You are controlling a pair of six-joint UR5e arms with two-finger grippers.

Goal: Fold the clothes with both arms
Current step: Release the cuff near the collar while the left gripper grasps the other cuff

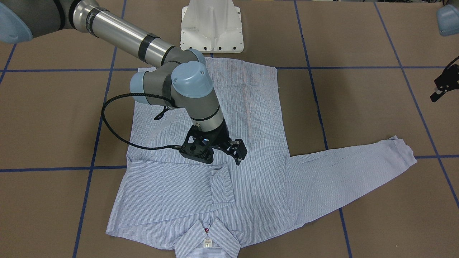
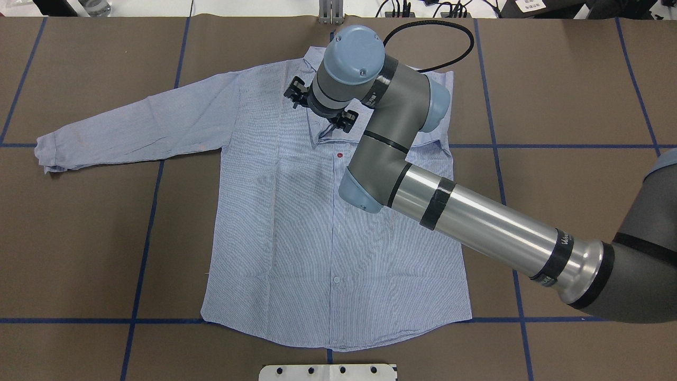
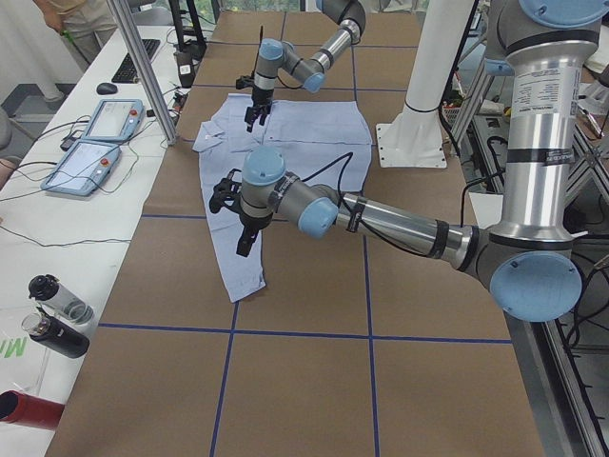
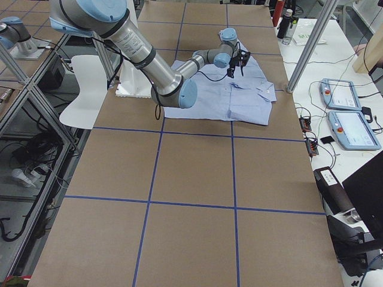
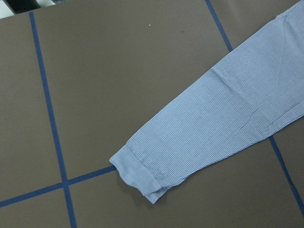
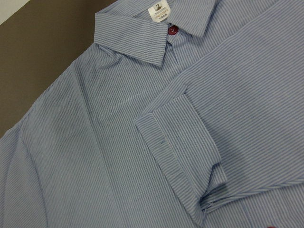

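- Hovering spread wide and empty in the front view, right gripper [image 1: 219,153] is over the shirt [image 1: 258,172], one sleeve [image 1: 172,186] folded across its chest.
- Overhead: other sleeve [image 2: 143,124] lies out; judged next, grip its cuff [image 2: 50,153].
- Left wrist: cuff edge free, bare table [image 5: 118,71] around; left gripper [image 1: 441,87] spread untellable.

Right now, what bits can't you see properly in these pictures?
Left fingers: cut off by the front-facing view's right edge; open or shut unclear.
Shirt: collar and folded sleeve mostly hidden under the right arm in the overhead view.
Neck label: its print is too small to read, front-facing view.
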